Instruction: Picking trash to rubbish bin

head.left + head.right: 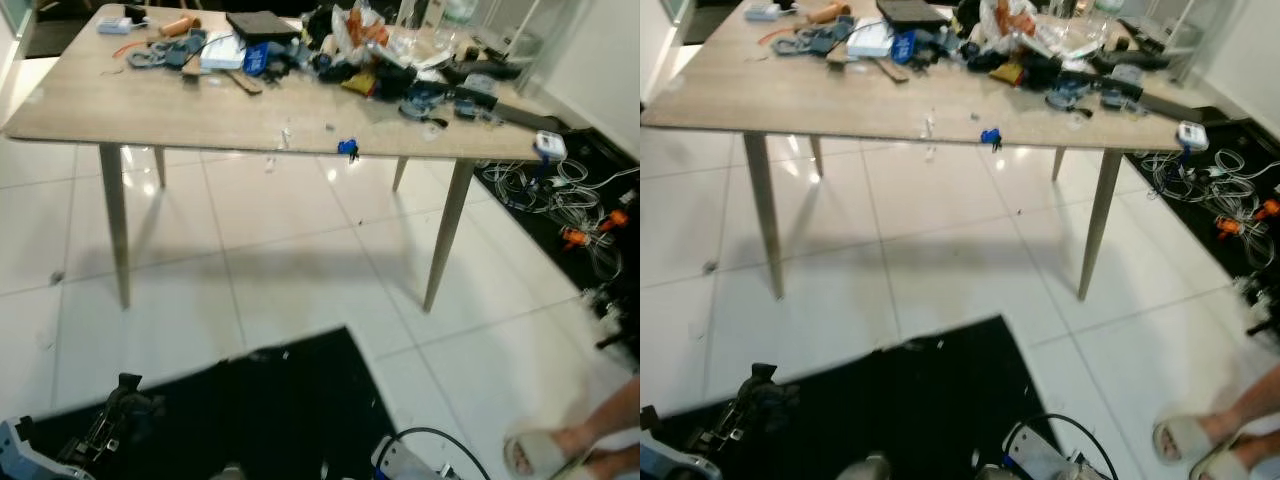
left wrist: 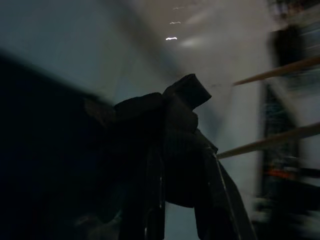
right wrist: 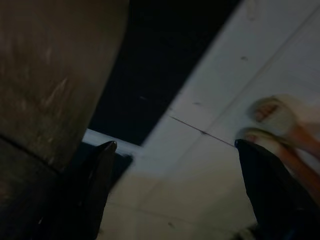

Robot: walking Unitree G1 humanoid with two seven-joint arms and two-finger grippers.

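The left tool (image 1: 120,405) hangs low over a black floor mat (image 1: 270,400), and in its wrist view its black fingers (image 2: 182,145) are pressed together around a dark crumpled lump, too dim to name. The right tool (image 3: 175,190) hangs idle with its two fingers spread wide above the white tiled floor (image 1: 300,270), near a person's feet in pale slippers (image 3: 272,117).

Ahead stands a light wooden tabletop (image 1: 200,105) on slim tapered legs. Along its far edge lies a jumble of clutter: a black flat case (image 1: 262,24), a white box (image 1: 222,52), grey tools (image 1: 160,55) and crumpled clear plastic wrappers (image 1: 400,40). A small blue scrap (image 1: 347,148) sits at the near edge. Tangled white cables (image 1: 560,190) lie on the floor beyond the tabletop's right end.
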